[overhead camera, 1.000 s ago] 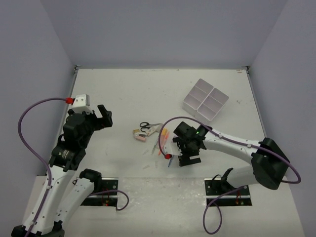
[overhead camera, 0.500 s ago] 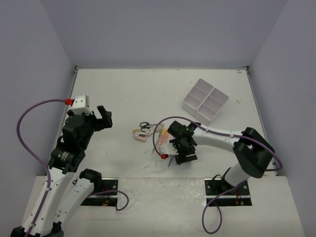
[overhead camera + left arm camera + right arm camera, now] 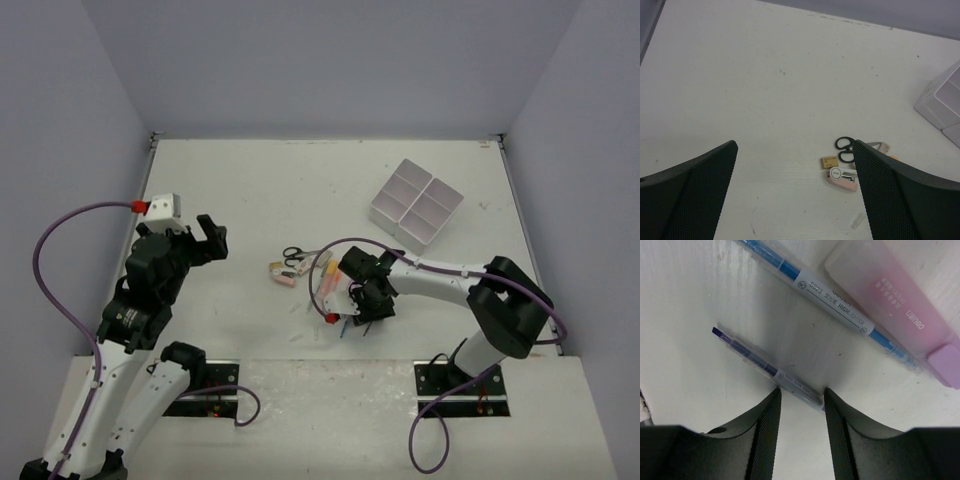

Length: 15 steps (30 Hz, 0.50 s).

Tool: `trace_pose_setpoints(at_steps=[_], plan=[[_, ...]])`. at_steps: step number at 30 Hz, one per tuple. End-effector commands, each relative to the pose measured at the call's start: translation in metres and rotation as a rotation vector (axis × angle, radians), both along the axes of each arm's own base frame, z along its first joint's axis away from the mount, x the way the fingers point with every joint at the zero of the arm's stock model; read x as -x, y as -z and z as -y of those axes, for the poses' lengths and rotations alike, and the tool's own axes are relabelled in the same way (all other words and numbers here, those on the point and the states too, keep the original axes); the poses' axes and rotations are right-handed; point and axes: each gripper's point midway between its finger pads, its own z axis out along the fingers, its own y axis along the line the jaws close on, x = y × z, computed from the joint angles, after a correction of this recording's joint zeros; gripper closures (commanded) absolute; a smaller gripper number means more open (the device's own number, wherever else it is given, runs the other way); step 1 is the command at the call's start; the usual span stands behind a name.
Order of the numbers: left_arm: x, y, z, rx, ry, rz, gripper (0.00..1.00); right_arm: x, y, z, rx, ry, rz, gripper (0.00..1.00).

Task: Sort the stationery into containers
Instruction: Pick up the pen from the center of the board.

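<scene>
A: Setting?
B: Robot lab, enclosed test cell. A white table (image 3: 300,190) is boxed in by plain grey-lilac walls (image 3: 330,60) at 9, 12 and 3 o'clock.
A: Supporting evidence?
B: Two arms, the left arm (image 3: 150,290) and the right arm (image 3: 450,285), are bolted to black base plates (image 3: 432,375) at 6 o'clock. Purple cables (image 3: 38,258) loop loose off both. The tabletop is scuffed and speckled with small marks. Lighting is even.

white table (image 3: 250,190), pale lilac walls (image 3: 330,60)
</scene>
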Motion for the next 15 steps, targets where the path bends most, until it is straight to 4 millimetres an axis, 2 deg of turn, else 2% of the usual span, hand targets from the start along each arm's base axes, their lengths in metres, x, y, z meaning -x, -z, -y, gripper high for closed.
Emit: trace_pose_setpoints(at_steps=[1,7,15], plan=[[0.000,-0.001,-0.002,0.013,-0.021,0.010,0.00,0.003,0.003,0.004,-0.027,-0.035,0.027,0.61],[0.002,-0.003,-0.003,0.014,-0.025,0.019,0.00,0.010,0.011,0.008,-0.044,-0.058,0.050,0.67],[0.004,-0.005,-0.004,0.015,-0.032,0.026,0.00,0.020,0.014,0.011,0.004,-0.071,0.006,0.88]])
